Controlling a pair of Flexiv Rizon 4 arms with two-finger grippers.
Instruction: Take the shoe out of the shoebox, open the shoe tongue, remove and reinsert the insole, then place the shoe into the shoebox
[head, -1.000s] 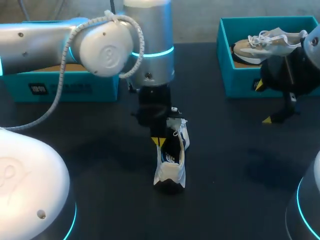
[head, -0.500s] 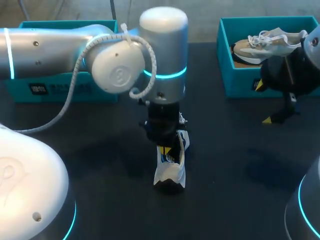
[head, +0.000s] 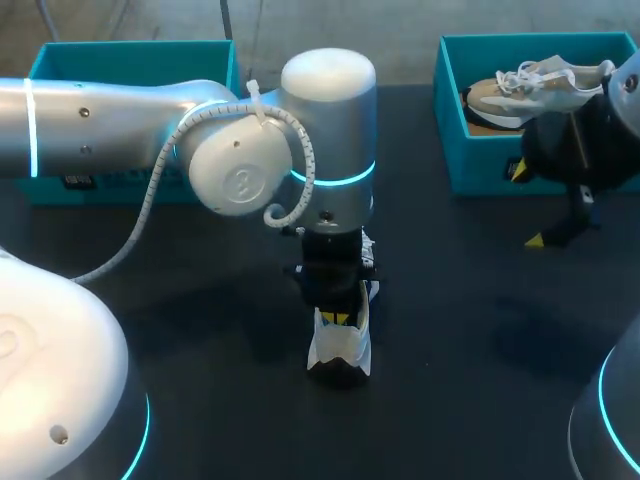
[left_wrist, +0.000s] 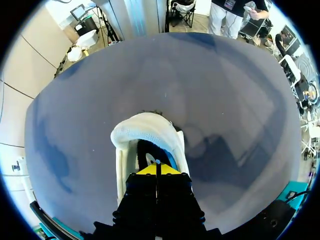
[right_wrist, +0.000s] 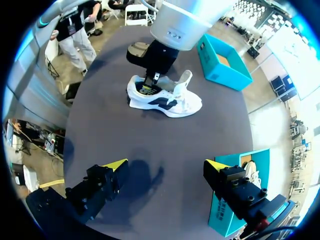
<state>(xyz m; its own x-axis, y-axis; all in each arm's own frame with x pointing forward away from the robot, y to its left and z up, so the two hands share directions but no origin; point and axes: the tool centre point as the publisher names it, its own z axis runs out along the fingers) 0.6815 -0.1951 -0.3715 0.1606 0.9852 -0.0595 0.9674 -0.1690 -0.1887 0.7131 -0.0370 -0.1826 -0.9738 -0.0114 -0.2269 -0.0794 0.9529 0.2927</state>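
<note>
- Sneaker, white with dark blue side marks, is set upright on its sole near the middle of the table, outside both boxes, with its heel turned toward the near edge.
- Left gripper is lowered into the sneaker's opening. Its yellow tips are pressed together with only a thin seam between them, and whether anything is pinched there cannot be told.
- Right gripper is held over bare table toward the right edge, with its fingers spread wide and nothing held.
- Teal shoebox is placed at the far right corner, and a second, beige-and-white sneaker is seen lying in it.
- Another teal shoebox is placed at the far left corner, partly hidden by the left arm.
</note>
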